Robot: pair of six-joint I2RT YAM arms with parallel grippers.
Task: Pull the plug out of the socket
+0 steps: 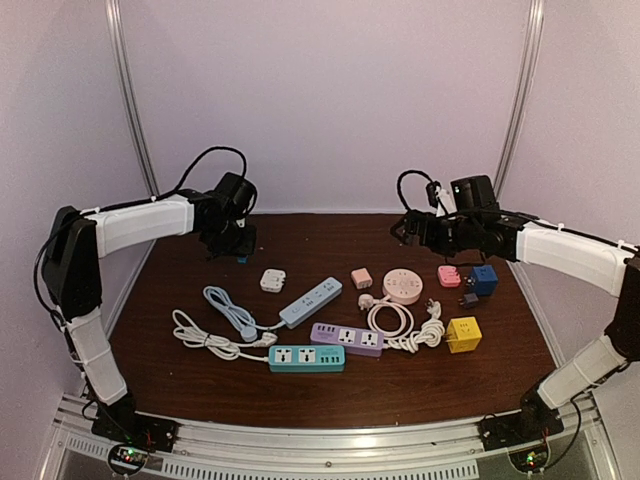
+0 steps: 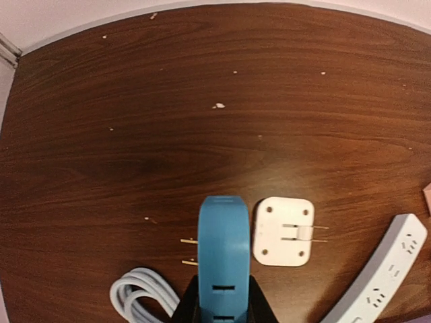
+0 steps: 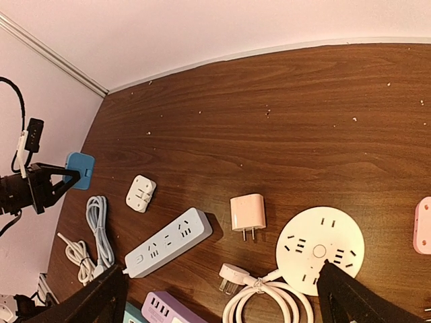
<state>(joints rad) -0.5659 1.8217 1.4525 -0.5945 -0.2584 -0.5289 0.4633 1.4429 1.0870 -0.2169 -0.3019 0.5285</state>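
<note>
One blue plug [image 2: 223,242], held tight.
Left gripper [image 2: 223,299] pinches it; right gripper [image 3: 222,303] gapes empty. I'd set it down straight below, slowly.

Dark wood table [image 1: 400,392] w/ pale lilac walls [image 1: 330,100] around.

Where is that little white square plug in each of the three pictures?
Top external: the white square plug lies left of centre, on the table.
Left wrist: lower middle, just right of the blue plug.
Right wrist: left of centre.
Shared landmark: the pale power strip lying near it.
</note>
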